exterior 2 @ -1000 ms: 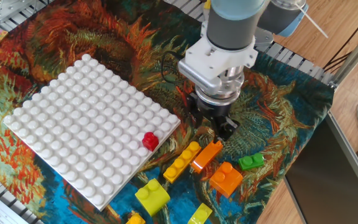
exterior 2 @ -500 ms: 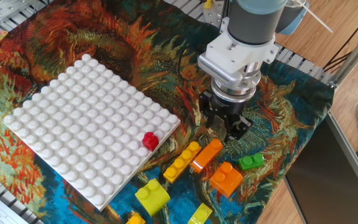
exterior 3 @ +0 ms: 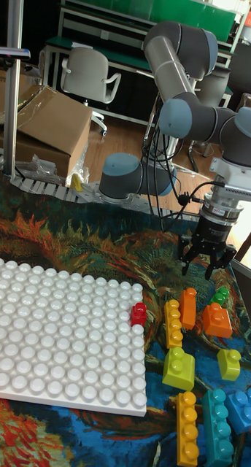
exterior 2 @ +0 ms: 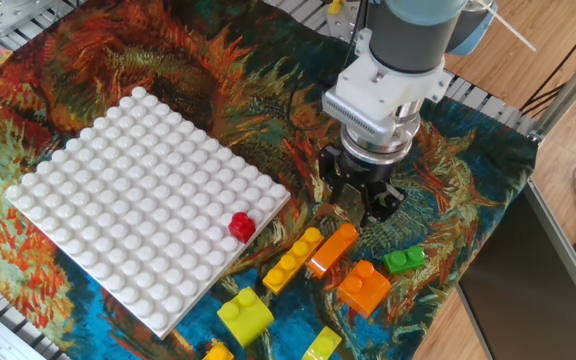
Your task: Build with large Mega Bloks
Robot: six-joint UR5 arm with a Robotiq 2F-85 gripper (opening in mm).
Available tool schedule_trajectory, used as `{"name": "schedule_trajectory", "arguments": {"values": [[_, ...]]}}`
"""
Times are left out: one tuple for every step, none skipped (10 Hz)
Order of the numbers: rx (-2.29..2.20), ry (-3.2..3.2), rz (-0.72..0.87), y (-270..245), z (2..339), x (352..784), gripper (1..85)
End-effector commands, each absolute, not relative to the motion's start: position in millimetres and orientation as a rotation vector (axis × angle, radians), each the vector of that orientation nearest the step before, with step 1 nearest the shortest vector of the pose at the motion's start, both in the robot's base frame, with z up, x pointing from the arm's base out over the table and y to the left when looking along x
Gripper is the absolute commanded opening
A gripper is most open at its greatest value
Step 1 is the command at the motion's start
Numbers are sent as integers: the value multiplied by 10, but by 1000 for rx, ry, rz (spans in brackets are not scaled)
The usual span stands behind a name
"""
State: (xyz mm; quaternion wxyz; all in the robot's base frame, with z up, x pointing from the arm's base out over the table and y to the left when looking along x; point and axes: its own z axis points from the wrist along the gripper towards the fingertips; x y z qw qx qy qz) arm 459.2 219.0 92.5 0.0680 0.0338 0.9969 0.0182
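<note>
1. Hovering above the loose bricks, your hand point(exterior 3: 207, 263) hangs with its dark fingers spread apart and nothing between them; it touches no brick.
2. Count one red one-stud brick point(exterior 2: 241, 227) seated on the white baseplate point(exterior 2: 118, 200), at the edge nearest the loose pile.
3. Count one long yellow bar point(exterior 2: 293, 260) and one orange bar point(exterior 2: 333, 249) lying side by side, touching, just off the baseplate's edge and just below your hand in the fixed view.
4. Count one chunky orange brick point(exterior 2: 364, 286) next to the orange bar, and one small green brick point(exterior 2: 404, 260) just beside it, on the side away from the baseplate.
5. Count two yellow-green bricks: a larger one point(exterior 3: 178, 368) below the yellow bar and a smaller one point(exterior 3: 229, 363) to its right in the tall fixed view.
6. Count one more yellow bar point(exterior 3: 187, 427) near the bottom edge of the tall view, with one teal bar point(exterior 3: 215, 425) beside it and one blue brick point(exterior 3: 243, 409) cut off by the frame.
7. All of it rests on the patterned cloth point(exterior 2: 218, 90) that covers your desk.
8. Behind the desk you can see cardboard boxes point(exterior 3: 49, 128) and office chairs point(exterior 3: 85, 76).
</note>
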Motion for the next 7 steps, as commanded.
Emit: {"name": "schedule_trajectory", "arguments": {"values": [[96, 3009, 75, 2274, 794, 4666, 557], [89, 3007, 74, 2285, 765, 4684, 557], [92, 3021, 81, 2291, 850, 4623, 557], [100, 3031, 90, 2307, 848, 4595, 553], [108, 3045, 112, 2343, 847, 4560, 550], [111, 3065, 86, 2300, 840, 4508, 550], [118, 3077, 67, 2268, 836, 4477, 550]]}}
